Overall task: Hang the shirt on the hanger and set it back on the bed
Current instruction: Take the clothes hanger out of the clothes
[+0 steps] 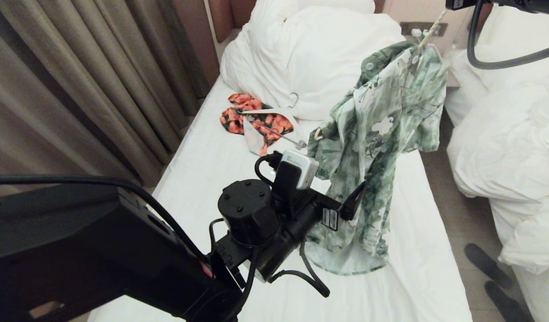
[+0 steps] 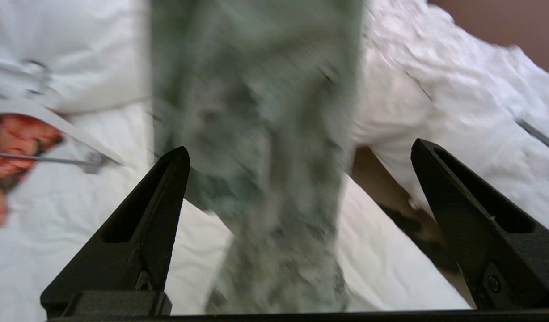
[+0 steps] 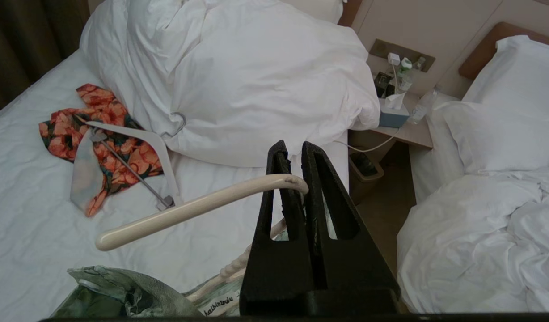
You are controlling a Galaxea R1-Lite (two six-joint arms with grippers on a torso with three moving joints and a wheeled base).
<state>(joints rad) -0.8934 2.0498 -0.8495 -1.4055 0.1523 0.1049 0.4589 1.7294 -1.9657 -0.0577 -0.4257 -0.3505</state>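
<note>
The shirt [image 1: 382,147] hangs on the hanger [image 3: 198,208] above the bed [image 1: 212,170], our right gripper [image 3: 297,154] clenched on its hook, left gripper [image 2: 297,156] spread empty beside it; next we lower it.

left end effector [image 2: 297,156] fingers spread wide | right end effector [image 3: 292,156] raised, fingers clamped

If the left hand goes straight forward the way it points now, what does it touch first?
Most likely the shirt, hanging directly ahead between the open fingers of the left hand. How far off it hangs is hard to judge.
</note>
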